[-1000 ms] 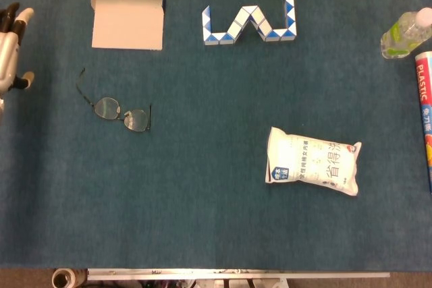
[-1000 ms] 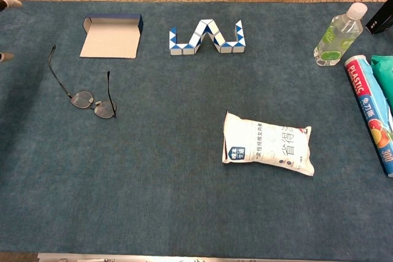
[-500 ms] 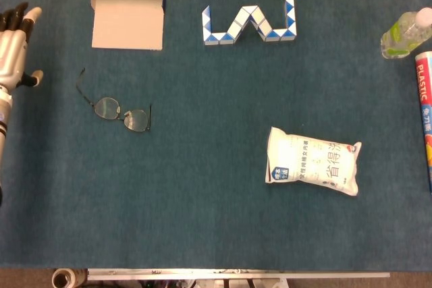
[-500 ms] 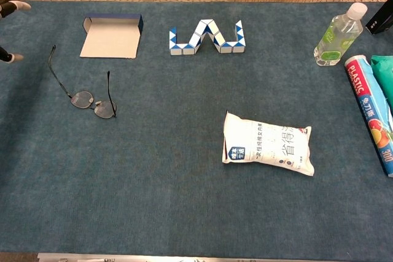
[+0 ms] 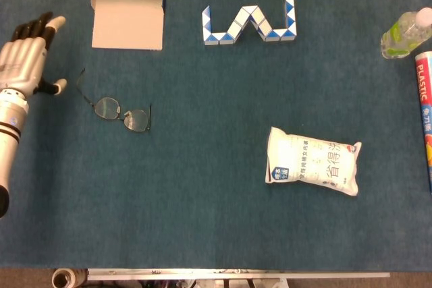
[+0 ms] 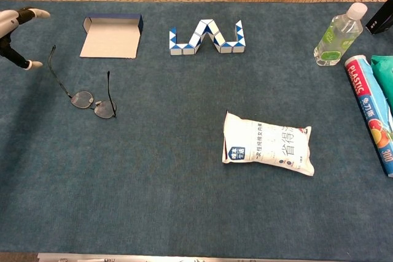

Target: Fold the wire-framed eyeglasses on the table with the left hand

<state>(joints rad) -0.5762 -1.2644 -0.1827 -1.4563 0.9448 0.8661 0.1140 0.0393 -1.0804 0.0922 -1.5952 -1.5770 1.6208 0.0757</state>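
The wire-framed eyeglasses (image 5: 122, 112) lie on the blue table at the left, lenses toward the front and both temples spread open; the chest view shows the eyeglasses (image 6: 92, 102) too. My left hand (image 5: 28, 52) hovers to their left with fingers spread flat and nothing in it, its thumb close to the tip of the left temple but apart from it. In the chest view only the fingers and part of the body of the left hand (image 6: 17, 32) enter at the left edge. The right hand appears in neither view.
An open white and blue box (image 5: 127, 18) lies behind the glasses. A blue and white snake puzzle (image 5: 251, 21) sits at the back centre. A white pouch (image 5: 312, 169) lies right of centre. A bottle (image 5: 405, 33) and a plastic-wrap roll (image 5: 424, 112) stand at the right edge.
My left hand has moved rightward into view, toward the eyeglasses, staying spread. The eyeglasses and other objects have not moved.
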